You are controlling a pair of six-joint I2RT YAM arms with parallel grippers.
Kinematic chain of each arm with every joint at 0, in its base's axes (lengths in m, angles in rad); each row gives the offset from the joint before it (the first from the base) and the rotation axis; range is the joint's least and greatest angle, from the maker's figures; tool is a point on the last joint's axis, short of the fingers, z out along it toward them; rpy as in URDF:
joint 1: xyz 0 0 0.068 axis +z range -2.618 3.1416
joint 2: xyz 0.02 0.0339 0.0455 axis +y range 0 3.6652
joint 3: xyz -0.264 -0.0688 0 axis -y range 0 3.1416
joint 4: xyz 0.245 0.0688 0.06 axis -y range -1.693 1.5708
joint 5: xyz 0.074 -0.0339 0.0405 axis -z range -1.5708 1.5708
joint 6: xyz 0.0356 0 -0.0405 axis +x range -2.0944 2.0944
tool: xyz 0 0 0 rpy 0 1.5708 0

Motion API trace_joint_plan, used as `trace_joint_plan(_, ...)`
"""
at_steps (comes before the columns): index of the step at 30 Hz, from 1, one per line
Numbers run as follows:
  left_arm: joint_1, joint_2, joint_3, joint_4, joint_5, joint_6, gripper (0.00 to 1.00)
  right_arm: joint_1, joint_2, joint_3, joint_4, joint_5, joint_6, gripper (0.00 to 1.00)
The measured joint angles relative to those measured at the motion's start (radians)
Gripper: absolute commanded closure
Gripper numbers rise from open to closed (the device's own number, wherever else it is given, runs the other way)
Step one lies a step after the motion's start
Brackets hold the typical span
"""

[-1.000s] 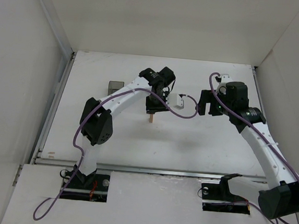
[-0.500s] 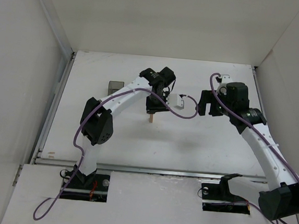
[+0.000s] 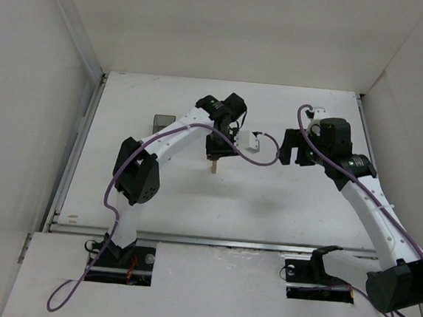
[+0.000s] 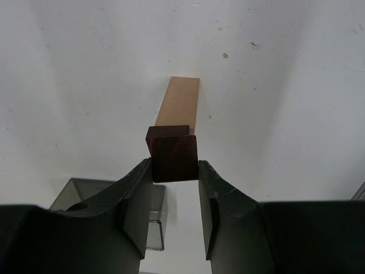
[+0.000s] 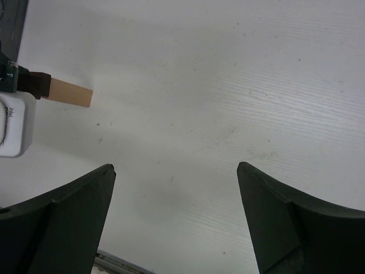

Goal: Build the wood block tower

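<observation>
A slim light tan piece stands upright on the white table, small in the top view. A dark reddish-brown block sits at its top end, and my left gripper is shut on that block, one finger on each side. From the right wrist view the dark block meets the end of the tan piece. My right gripper stands wide open over bare table, to the right of the tower, holding nothing.
A dark translucent bin lies left of the left arm, also seen behind the left fingers. White walls enclose the table on three sides. A purple cable loops between the two wrists.
The right arm has drifted very slightly toward the near right. The left gripper and the blocks have not moved.
</observation>
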Motion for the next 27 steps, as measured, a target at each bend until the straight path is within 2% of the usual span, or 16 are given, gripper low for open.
trace_joint_plan(3,0.003,0.0,0.0,0.0,0.0,0.002,0.75,0.0,0.0,-0.001,0.0,0.0,0.001,0.07)
trace_joint_plan(5,0.003,0.0,0.0,0.0,0.0,0.006,0.7,0.0,-0.001,-0.003,0.0,0.0,0.003,0.07)
trace_joint_plan(27,0.004,0.001,0.013,-0.001,0.046,0.034,0.69,0.0,-0.002,-0.007,0.004,0.0,0.019,0.07)
